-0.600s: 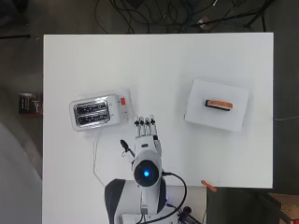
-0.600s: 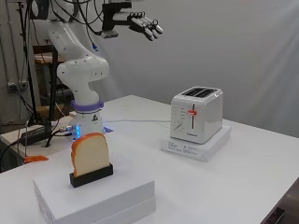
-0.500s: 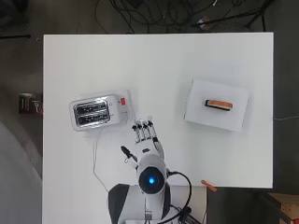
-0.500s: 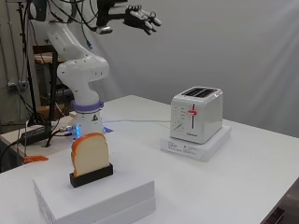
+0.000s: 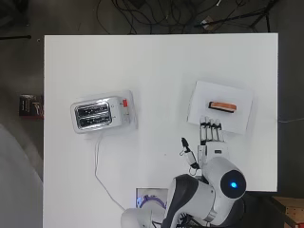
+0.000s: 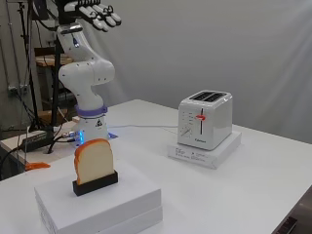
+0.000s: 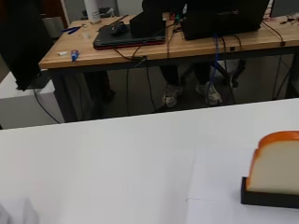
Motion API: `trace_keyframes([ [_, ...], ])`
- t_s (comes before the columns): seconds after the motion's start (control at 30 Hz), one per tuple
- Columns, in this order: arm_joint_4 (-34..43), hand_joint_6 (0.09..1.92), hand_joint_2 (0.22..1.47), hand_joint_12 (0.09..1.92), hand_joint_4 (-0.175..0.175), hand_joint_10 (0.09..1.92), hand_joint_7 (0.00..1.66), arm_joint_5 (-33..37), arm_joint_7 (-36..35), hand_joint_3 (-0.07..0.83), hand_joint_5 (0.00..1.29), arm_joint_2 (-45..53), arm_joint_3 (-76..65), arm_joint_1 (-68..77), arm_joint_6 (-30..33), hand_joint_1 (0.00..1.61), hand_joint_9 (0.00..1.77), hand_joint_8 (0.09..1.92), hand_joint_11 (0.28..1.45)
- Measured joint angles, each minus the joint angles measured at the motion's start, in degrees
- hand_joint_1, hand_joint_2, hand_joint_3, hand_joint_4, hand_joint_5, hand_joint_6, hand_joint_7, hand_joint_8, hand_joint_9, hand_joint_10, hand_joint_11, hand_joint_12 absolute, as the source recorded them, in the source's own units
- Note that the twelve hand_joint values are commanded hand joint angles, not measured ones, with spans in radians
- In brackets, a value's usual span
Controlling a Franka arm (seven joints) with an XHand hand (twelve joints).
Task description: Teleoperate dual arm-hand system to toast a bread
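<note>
Orange-crusted bread slice (image 6: 94, 161) stands upright in a black holder (image 6: 95, 184)

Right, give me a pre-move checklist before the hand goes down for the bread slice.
1. Hand open, holding nothing: ok, fingers straight.
2. Bread slice upright in its black holder: ok.
3. Holder sits on the white box: ok.
4. Hand near the slice: not ok; it is high above the table, short of the slice in the overhead view.
5. Toaster slots empty: ok in the overhead view.
6. Toaster lever up: ok.
</note>
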Motion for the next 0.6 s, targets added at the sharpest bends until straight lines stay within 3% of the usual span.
trace_keyframes([
  [0.17, 2.98, 0.09, 1.20, 0.09, 0.002, 0.09, 0.44, -4.88, -1.65, 0.005, 0.33, 9.27, -8.25, -1.23, 3.27, 0.02, 0.58, 0.09, 0.52],
  [0.4, 10.98, 0.09, 1.13, 0.09, -0.001, 0.09, 0.41, -2.26, -7.15, -0.017, 0.31, 28.31, -14.40, -4.50, 1.61, 0.11, 0.54, 0.09, 0.49],
  [0.5, 15.22, 0.09, 1.09, 0.09, 0.036, 0.09, 0.39, -5.38, -4.69, -0.020, 0.27, 29.01, -22.31, 1.16, -1.52, 0.16, 0.52, 0.09, 0.47],
  [0.6, 20.36, 0.09, 1.04, 0.09, 0.067, 0.09, 0.38, -9.01, -2.69, -0.019, 0.26, 23.76, -33.23, 16.07, -4.89, 0.24, 0.52, 0.09, 0.46],
])
